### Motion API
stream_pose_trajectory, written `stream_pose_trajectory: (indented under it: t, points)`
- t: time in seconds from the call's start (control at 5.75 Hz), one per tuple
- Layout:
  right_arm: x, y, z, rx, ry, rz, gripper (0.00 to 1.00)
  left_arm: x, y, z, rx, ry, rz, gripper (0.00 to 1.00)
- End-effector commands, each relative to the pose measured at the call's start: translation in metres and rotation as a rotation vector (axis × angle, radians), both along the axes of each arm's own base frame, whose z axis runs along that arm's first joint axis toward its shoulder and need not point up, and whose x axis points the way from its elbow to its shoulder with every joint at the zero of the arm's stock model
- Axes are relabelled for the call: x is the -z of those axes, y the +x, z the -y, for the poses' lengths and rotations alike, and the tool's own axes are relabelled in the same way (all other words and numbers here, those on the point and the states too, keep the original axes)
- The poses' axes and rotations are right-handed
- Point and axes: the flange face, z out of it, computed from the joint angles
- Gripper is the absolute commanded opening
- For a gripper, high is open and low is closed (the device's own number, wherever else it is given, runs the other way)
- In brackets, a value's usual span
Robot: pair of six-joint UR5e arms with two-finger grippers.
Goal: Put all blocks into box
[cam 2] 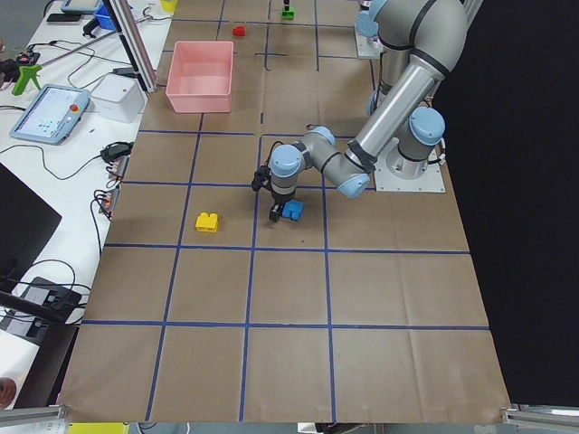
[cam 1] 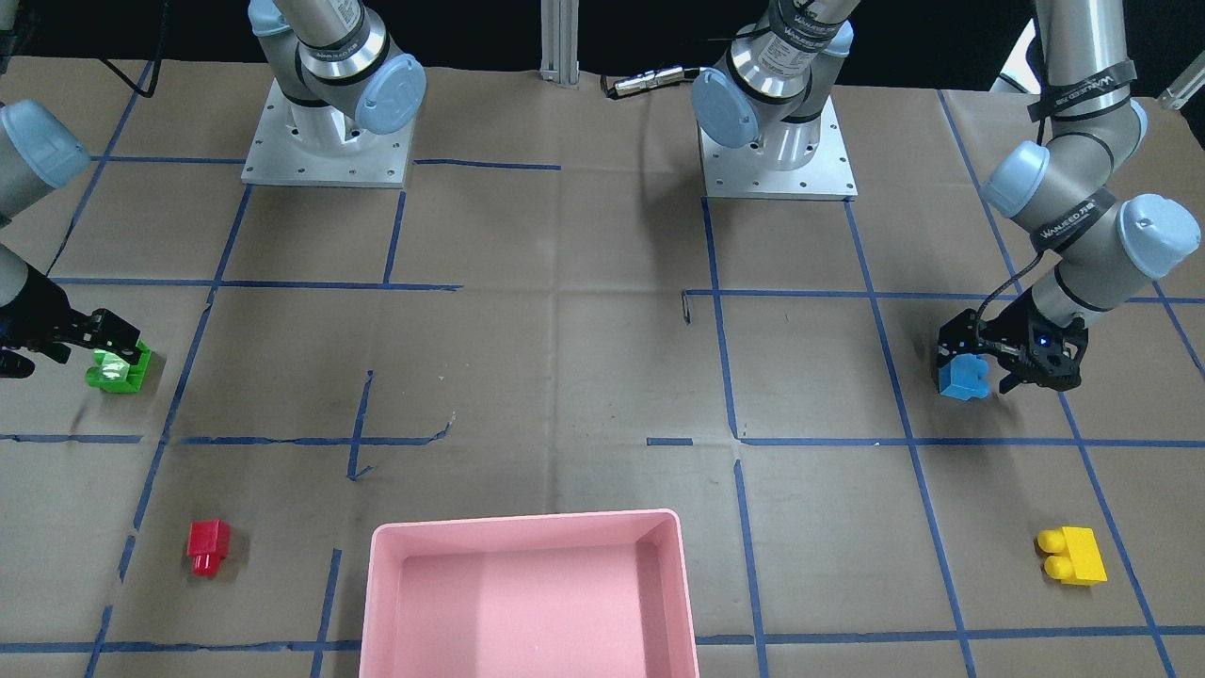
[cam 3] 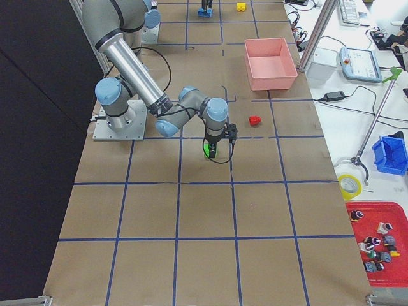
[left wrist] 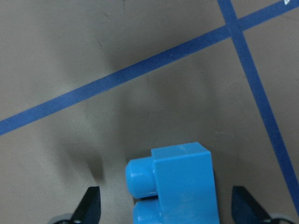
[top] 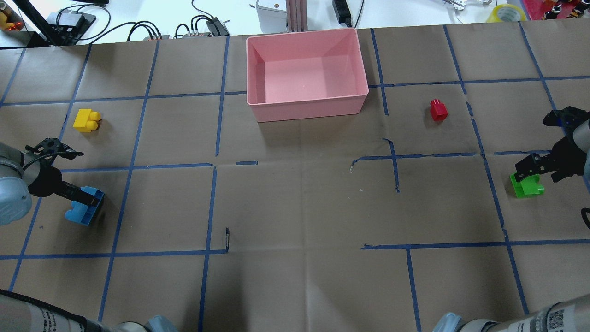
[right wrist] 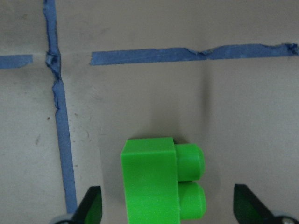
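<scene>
Left gripper (left wrist: 168, 207) is low over the blue studded plastic toy brick (top: 83, 213). Its fingers are apart, one tip on each side, with paper showing in both gaps, so nothing is clamped. The blue brick lies on the brown paper table cover (top: 299, 207) at the left side, mid-depth, studs pointing sideways.

Right gripper (right wrist: 169, 207) has the same pose over the green two-stud plastic brick (top: 526, 185) at the right side. Fingers are spread with a gap on each side, and no contact is visible.

Around them:
- The yellow two-stud plastic brick (top: 86, 121) is farther back on the left, near the left gripper but apart from it.
- The small red one-stud plastic brick (top: 438, 110) is far right of centre, between the green brick and the box and well apart from both.
- The shallow pink plastic box (top: 306, 108) is at the far middle, top open. All four bricks lie outside it.

In the way: from the blue brick to the box there is only flat paper and blue tape grid lines (top: 147, 99); the yellow brick sits off to the left of that stretch. The red brick lies close to the line from the green brick to the box's near right corner. The tape is torn and lifted in spots near centre (top: 394, 157).

Edges and room: the box's far wall sits at the far edge of the paper, with cables and grey gear (top: 203, 25) just beyond. Both grippers work well in from the table's left and right ends. The wide middle, nearer than the box, is flat paper.
</scene>
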Motion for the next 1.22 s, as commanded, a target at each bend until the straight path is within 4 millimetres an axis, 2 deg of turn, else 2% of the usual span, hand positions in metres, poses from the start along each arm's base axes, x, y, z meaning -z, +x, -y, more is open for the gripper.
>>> stream_pose_trajectory:
  t: [0.0,0.35,0.52,0.7,0.87,1.04]
  points:
    - [0.021,-0.002,0.000,-0.001,0.008,0.000,0.97,0.002,0.000,0.000,0.000,0.002,-0.002,0.85]
    - [0.030,0.004,-0.008,0.001,0.039,0.007,0.95,0.001,0.000,0.000,-0.006,0.003,0.000,0.53]
    - [0.032,0.003,-0.013,0.005,0.071,-0.012,0.76,-0.001,0.002,0.000,-0.007,0.007,0.014,0.33]
    - [0.027,0.002,-0.012,0.003,0.069,-0.022,0.48,-0.008,0.006,-0.001,-0.010,0.025,0.060,0.14]
    - [0.020,-0.002,-0.008,-0.001,0.058,-0.037,0.18,-0.020,0.005,0.001,-0.023,0.011,0.075,0.02]
    - [-0.002,-0.013,0.001,-0.005,0.049,-0.079,0.09,-0.049,0.008,0.009,-0.055,-0.021,0.102,0.00]
